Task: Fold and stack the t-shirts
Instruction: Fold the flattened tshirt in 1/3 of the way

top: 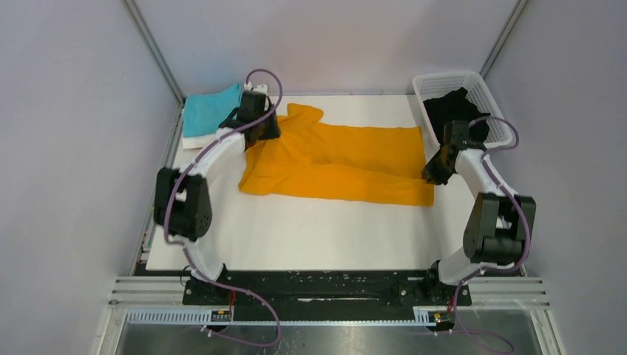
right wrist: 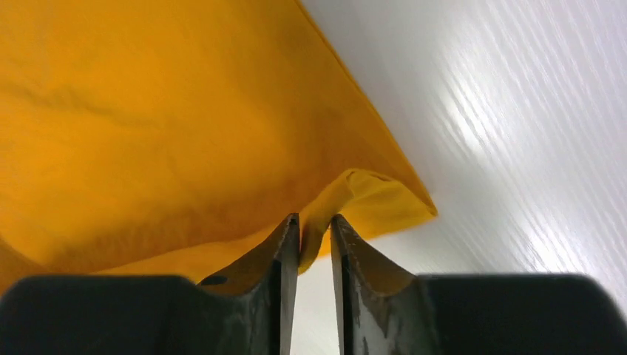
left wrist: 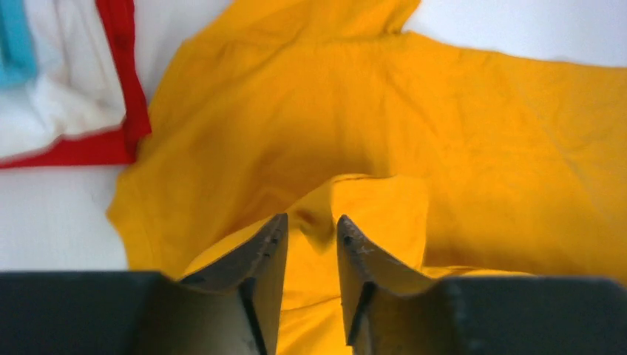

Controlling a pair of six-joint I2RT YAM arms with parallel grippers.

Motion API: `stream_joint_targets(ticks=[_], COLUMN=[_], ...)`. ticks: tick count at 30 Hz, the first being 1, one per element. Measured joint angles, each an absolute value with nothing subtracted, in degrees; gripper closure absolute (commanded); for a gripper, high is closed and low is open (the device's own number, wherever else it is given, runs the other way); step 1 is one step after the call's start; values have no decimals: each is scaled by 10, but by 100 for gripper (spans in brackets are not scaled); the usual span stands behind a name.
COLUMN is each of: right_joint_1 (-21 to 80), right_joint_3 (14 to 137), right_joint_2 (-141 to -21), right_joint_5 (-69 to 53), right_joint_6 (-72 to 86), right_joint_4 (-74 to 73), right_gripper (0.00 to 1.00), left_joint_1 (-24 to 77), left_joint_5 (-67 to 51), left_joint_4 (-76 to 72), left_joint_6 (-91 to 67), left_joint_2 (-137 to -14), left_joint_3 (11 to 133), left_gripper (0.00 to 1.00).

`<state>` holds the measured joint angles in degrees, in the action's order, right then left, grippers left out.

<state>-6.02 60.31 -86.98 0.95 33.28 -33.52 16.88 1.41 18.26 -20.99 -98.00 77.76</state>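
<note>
No writing, brand, number or sign can be read in any view. The orange t-shirt shows only plain cloth with no legible tag. The white basket at the far right corner of the tabletop bears no readable mark. Two small dark parts sit on the metal rail below the tabletop's near edge, but they are too small to tell whether they carry print.

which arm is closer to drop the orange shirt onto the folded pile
Left, probably: the left tool pinches the orange shirt right beside the folded pile; the right tool holds the opposite hem corner.
</note>
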Motion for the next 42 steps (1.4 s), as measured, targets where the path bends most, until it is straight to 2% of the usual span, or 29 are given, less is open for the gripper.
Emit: stream_joint_targets(ticks=[1, 2, 3, 6, 10, 13, 17, 19, 23, 27, 30, 36, 42], right_joint_1=[-60, -60, -60, -60, -57, -34, 50, 94, 135, 155, 163, 166, 168], right_joint_3=[626, 641, 658, 705, 699, 662, 623, 615, 614, 613, 603, 529, 457], right_joint_2=[-894, -913, -932, -981, -967, -921, -883, -895, -953, -1014, -1011, -957, -882], right_joint_5=[13, 15, 18, 23, 18, 19, 5, -12, -42, -53, -55, -56, -62], right_joint_6=[331, 332, 333, 310, 300, 295, 285, 286, 297, 311, 320, 344, 353], right_joint_4=[-334, -332, -329, -323, -305, -290, -267, -245, -207, -186, -161, -118, -135], right_gripper=[28, 8, 1, 0, 0, 0, 1, 0, 1, 1, 1, 0, 1], left_joint_1=[164, 159, 155, 139, 125, 121, 128, 131, 138, 142, 141, 155, 192], left_joint_5=[8, 5, 3, -8, -34, -58, -94, -121, -159, -175, -180, -182, -178], left_joint_4=[193, 203, 216, 246, 275, 248, 196, 157, 94, 75, 46, -41, -64], left_joint_6=[-202, -193, -190, -192, -207, -233, -281, -312, -361, -388, -406, -437, -467], left_joint_2=[-1016, -1049, -1082, -1167, -1171, -1120, -1013, -981, -991, -1031, -1024, -969, -881], left_joint_3=[815, 852, 889, 983, 985, 914, 768, 706, 638, 608, 578, 478, 375], left_gripper=[31, 16, 4, 1, 1, 1, 1, 1, 1, 1, 1, 1, 1])
